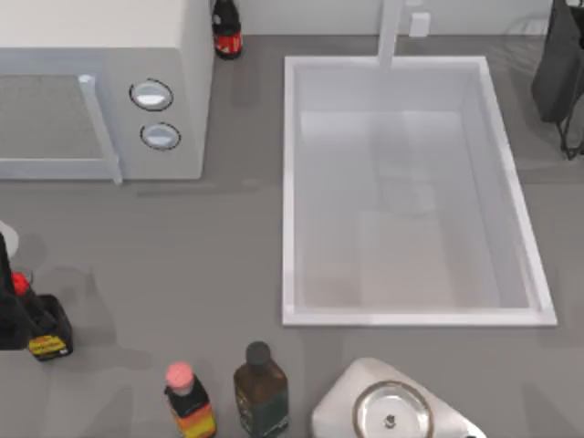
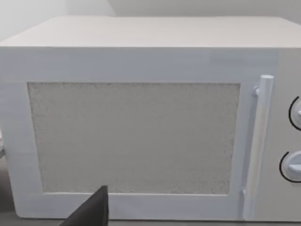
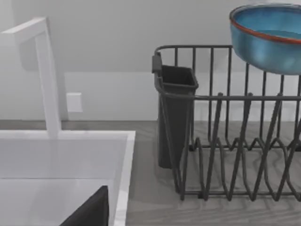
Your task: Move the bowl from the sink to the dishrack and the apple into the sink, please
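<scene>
The grey counter carries everything, largest first: the white sink, its basin bare with the faucet post on its far short side; the white microwave at the counter's left, its door and handle close before my left wrist camera; the dark wire dishrack at the sink's right, with a black cutlery cup hooked on its near end.

The blue bowl, glossy with a reddish-brown rim, hangs in the air above the dishrack in my right wrist view, not yet set among the wires; whether my right jaws pinch it I cannot tell, since nothing of their grip is visible; my left jaws' state I cannot tell either.

I judge the bowl stiff, slick and breakable; the sound hold is across its rim wall, and it should come down gently between the tines.

Smaller things line the near edge: a steel lid with a knob, a dark brown bottle, a pink-capped bottle, a red-capped bottle at the left, and another by the microwave's far corner; the apple I cannot place.
</scene>
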Available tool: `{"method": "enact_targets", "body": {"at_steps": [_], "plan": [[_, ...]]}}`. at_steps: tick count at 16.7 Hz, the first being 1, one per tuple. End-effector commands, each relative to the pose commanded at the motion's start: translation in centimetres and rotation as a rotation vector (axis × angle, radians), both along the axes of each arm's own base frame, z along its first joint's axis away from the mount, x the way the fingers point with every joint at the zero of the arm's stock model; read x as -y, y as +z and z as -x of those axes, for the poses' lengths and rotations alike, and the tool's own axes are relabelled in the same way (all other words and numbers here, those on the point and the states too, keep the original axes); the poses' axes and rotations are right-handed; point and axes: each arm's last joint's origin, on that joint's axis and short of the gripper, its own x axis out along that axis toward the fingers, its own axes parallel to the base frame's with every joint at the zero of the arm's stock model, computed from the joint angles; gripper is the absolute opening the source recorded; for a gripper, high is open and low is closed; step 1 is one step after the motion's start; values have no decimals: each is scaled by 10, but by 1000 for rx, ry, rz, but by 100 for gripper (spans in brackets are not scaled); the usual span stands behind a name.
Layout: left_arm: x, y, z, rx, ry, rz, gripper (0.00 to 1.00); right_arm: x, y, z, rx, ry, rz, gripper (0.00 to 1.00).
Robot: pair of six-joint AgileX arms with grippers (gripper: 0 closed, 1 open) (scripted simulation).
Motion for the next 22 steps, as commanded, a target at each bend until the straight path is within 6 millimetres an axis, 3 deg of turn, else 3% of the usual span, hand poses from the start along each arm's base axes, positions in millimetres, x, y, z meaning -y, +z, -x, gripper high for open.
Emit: {"method": "enact_targets", "body": {"at_steps": [8,12,17,22], "plan": [[0,0,0,0,0,0,100,0,0,0,-1,0,0,100],[0,0,0,0,0,0,100,3,17,-2,-100,-22,27,100],[0,0,0,0,0,0,100,14,46,-22,-477,-81,83,100],[0,0,0,0,0,0,100,38,54,-67,-1000,-96,91,100]]}}
